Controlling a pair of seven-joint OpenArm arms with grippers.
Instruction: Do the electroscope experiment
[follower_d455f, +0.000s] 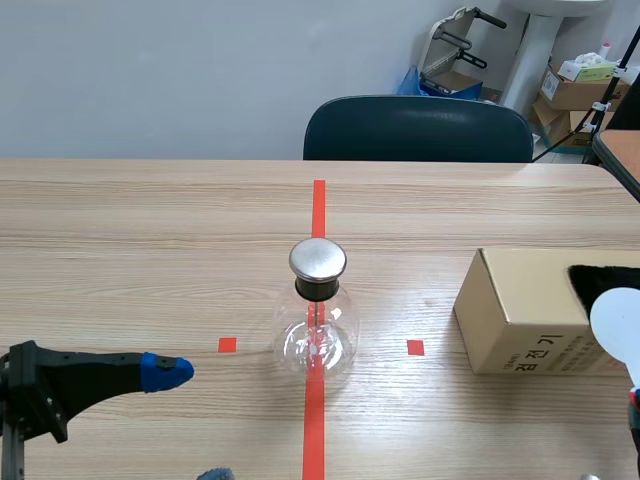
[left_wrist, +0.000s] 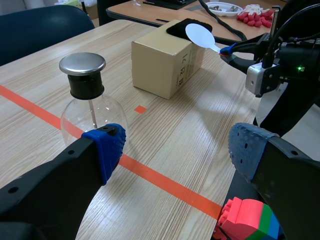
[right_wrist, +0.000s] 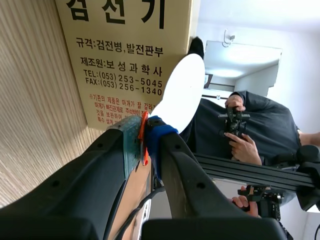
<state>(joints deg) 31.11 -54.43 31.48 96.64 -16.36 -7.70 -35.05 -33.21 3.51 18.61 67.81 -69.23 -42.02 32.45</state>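
Observation:
The electroscope (follower_d455f: 316, 325) is a clear glass flask with a round metal cap (follower_d455f: 318, 259), standing on the red centre line. A white round paddle (follower_d455f: 617, 329) is held by its handle in my right gripper (right_wrist: 146, 132), which is shut on it beside the cardboard box (follower_d455f: 525, 310). The paddle's disc (right_wrist: 182, 92) sticks up past the fingertips, close to the box's printed side (right_wrist: 125, 55). A black cloth (left_wrist: 190, 26) lies on top of the box. My left gripper (left_wrist: 175, 150) is part open well above the table, with the electroscope (left_wrist: 92, 107) ahead of its left finger.
A dark chair (follower_d455f: 418, 128) stands at the table's far edge. A stack of red, green and blue toy blocks (left_wrist: 246, 220) sits below the left gripper's right finger. A person (right_wrist: 240, 135) holding a camera is beyond the right gripper. Boxes (follower_d455f: 578, 85) stand at the back right.

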